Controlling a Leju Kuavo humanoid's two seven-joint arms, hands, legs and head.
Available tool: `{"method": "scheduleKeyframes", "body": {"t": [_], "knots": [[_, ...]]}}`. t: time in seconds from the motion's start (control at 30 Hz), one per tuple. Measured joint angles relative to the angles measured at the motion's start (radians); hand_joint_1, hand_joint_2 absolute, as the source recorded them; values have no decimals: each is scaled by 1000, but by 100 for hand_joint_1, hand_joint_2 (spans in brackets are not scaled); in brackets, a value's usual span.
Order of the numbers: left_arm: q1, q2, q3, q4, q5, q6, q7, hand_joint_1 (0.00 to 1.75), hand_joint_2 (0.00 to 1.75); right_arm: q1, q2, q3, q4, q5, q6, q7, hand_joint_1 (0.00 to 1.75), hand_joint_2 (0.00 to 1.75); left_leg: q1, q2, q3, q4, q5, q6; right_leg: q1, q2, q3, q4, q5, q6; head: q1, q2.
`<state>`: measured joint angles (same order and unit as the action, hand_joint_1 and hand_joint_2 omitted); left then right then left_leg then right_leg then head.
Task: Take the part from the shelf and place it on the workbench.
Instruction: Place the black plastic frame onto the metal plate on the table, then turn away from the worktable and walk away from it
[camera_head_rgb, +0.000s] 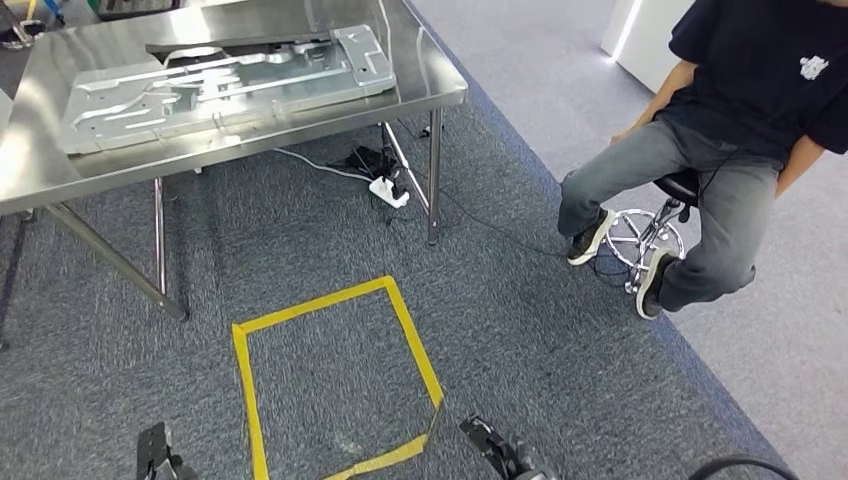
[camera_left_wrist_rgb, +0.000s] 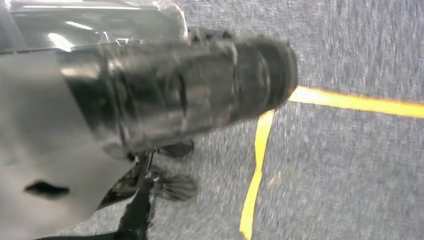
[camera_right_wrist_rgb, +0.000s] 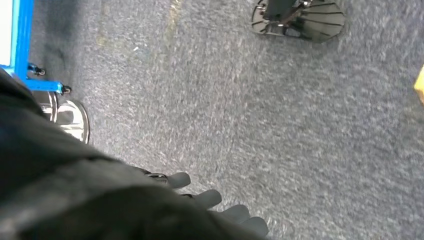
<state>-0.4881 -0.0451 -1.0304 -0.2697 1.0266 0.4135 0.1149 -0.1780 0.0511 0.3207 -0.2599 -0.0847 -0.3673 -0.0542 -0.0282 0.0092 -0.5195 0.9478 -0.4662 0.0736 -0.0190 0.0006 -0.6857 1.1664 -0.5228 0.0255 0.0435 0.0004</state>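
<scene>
On the workbench (camera_head_rgb: 420, 85) at eleven o'clock lies the part (camera_head_rgb: 225, 85), long axis crosswise, far ahead of both low hands, left hand (camera_head_rgb: 155, 455) nearer; right fingers (camera_right_wrist_rgb: 210, 199) loosely extended, empty, left unclear.

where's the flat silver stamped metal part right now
In the head view, the flat silver metal part lies on the steel workbench, upper left, beyond the yellow tape square.
</scene>
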Motion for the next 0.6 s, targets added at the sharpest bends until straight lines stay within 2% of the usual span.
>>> {"method": "scheduleKeyframes", "body": {"t": [0.03,0.07,0.1,0.13,0.2,0.23,0.3,0.37,0.43,0.47,0.53,0.57,0.6], "knots": [[2,0,0,0,1,0,0,0,0,0,0,0,2,-4,-1,4,0,0,0,-2,-7,4,3,1,0,0,-22,60,-31,2,0,0],[5,-1,0,0,1,0,1,0,0,0,0,-1,5,-9,-2,9,0,0,1,-5,-15,10,4,0,-1,0,-35,103,-48,5,0,0],[9,-2,0,0,2,-1,1,0,0,1,0,-2,8,-14,-1,14,0,0,3,-10,-23,18,4,-2,-2,0,-33,115,-47,9,0,0],[12,-2,0,0,2,-3,2,0,0,1,0,-3,10,-16,3,18,0,0,5,-16,-32,29,3,-4,-4,1,-12,87,-29,12,0,0],[14,-3,0,0,3,-6,2,0,0,1,-1,-4,13,-12,13,25,0,0,11,-28,-54,59,-4,-15,-10,20,56,-26,12,19,0,0],[14,-3,0,0,3,-8,3,0,0,1,-1,-4,15,-7,17,29,0,0,11,-33,-66,78,-9,-21,-12,31,80,-70,22,16,0,0],[15,-2,0,0,3,-12,5,0,0,1,-1,-4,17,1,22,38,0,0,10,-44,-84,98,-11,-30,-9,40,91,-93,19,3,-1,0],[17,-1,0,0,1,-17,10,0,0,3,0,-4,20,7,30,48,0,0,10,-55,-93,104,-9,-34,-8,22,90,-93,25,-11,-1,0],[19,1,0,0,-3,-21,16,0,0,3,0,-4,21,15,40,54,0,0,13,-49,-111,134,-30,-42,-10,7,89,-96,30,-22,-1,0],[20,2,0,0,-5,-22,17,0,0,2,0,-4,22,19,44,56,0,0,16,-41,-130,176,-55,-48,-11,-1,88,-97,32,-26,-2,0],[21,2,0,0,-5,-22,18,0,0,1,0,-4,24,26,50,58,0,0,23,-26,-184,301,-116,-60,-8,-17,86,-98,33,-29,-2,0],[23,2,0,0,-5,-22,18,0,0,2,0,-4,24,29,52,60,0,0,26,-24,-206,353,-133,-63,-6,-25,85,-98,34,-30,-2,0],[25,2,0,0,-4,-22,18,0,0,2,0,-4,25,33,54,61,0,0,27,-22,-214,373,-134,-64,-6,-34,85,-98,34,-30,-2,0]]}}
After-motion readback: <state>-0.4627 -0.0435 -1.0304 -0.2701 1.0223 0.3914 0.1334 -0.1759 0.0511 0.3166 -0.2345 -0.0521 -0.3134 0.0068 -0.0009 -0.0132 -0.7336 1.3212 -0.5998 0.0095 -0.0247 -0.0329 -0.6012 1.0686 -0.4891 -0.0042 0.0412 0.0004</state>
